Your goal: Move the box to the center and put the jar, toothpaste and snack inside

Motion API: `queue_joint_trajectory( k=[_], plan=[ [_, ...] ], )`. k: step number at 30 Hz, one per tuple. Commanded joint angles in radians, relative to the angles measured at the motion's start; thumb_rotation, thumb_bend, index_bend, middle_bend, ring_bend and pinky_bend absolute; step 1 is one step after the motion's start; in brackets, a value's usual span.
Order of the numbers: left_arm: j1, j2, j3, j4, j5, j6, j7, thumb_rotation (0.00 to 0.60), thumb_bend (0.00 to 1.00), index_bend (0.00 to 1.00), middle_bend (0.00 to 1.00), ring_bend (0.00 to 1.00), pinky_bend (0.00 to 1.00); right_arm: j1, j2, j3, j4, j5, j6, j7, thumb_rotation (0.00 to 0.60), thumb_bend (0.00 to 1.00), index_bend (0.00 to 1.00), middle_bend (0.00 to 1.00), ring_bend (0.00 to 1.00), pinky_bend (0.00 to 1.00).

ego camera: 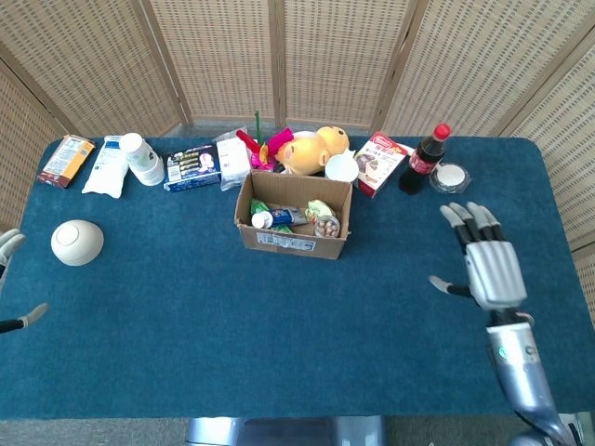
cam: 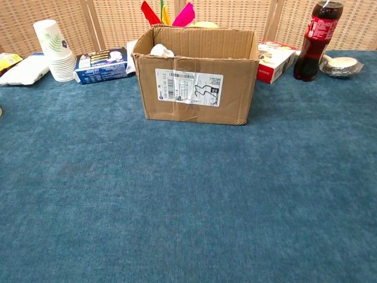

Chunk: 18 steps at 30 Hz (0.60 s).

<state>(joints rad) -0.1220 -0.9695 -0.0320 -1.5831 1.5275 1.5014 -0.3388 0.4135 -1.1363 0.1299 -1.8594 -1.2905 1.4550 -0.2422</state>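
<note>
The open cardboard box (ego camera: 292,242) (cam: 194,88) stands at the middle of the blue table. Inside it, the head view shows a white-lidded jar (ego camera: 262,220), a toothpaste tube (ego camera: 286,216) and a green snack bag (ego camera: 321,210) above a clear pack of nuts. My right hand (ego camera: 484,265) hovers open over the table's right side, fingers spread, well away from the box. Only the fingertips of my left hand (ego camera: 9,244) show at the left edge, apart and holding nothing. Neither hand appears in the chest view.
Behind the box lie a yellow plush toy (ego camera: 311,149), a cola bottle (ego camera: 421,158), a red carton (ego camera: 379,160), a foil dish (ego camera: 450,177), paper cups (ego camera: 141,158) and snack packs (ego camera: 193,167). A white bowl (ego camera: 76,242) sits at the left.
</note>
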Motion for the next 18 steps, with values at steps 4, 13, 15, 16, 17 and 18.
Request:
queue_joint_trajectory(
  k=[4, 13, 15, 16, 17, 18],
  plan=[
    [0.033, -0.031, 0.021, 0.027, 0.019, 0.031, 0.008, 0.6, 0.24, 0.0, 0.0, 0.0, 0.06, -0.173, -0.055, -0.108, 0.246, -0.182, 0.184, 0.117, 0.6, 0.0, 0.14, 0.0, 0.0, 0.1],
    [0.052, -0.045, 0.03, 0.057, 0.023, 0.041, 0.022, 0.6, 0.24, 0.0, 0.0, 0.0, 0.06, -0.254, -0.094, -0.119, 0.399, -0.208, 0.227, 0.24, 0.6, 0.0, 0.22, 0.0, 0.0, 0.01],
    [0.054, -0.046, 0.03, 0.055, 0.019, 0.039, 0.036, 0.6, 0.24, 0.0, 0.0, 0.0, 0.03, -0.258, -0.081, -0.126, 0.393, -0.233, 0.225, 0.231, 0.6, 0.0, 0.22, 0.0, 0.0, 0.0],
    [0.055, -0.046, 0.029, 0.054, 0.019, 0.039, 0.043, 0.6, 0.24, 0.0, 0.0, 0.0, 0.02, -0.26, -0.075, -0.128, 0.387, -0.244, 0.226, 0.227, 0.6, 0.0, 0.22, 0.0, 0.0, 0.0],
    [0.055, -0.046, 0.029, 0.051, 0.024, 0.042, 0.053, 0.6, 0.24, 0.0, 0.0, 0.0, 0.01, -0.262, -0.066, -0.134, 0.374, -0.259, 0.225, 0.218, 0.6, 0.0, 0.22, 0.0, 0.0, 0.0],
    [0.055, -0.046, 0.029, 0.049, 0.027, 0.045, 0.061, 0.6, 0.24, 0.0, 0.0, 0.0, 0.01, -0.264, -0.061, -0.137, 0.365, -0.267, 0.225, 0.211, 0.6, 0.0, 0.22, 0.0, 0.0, 0.0]
  ],
)
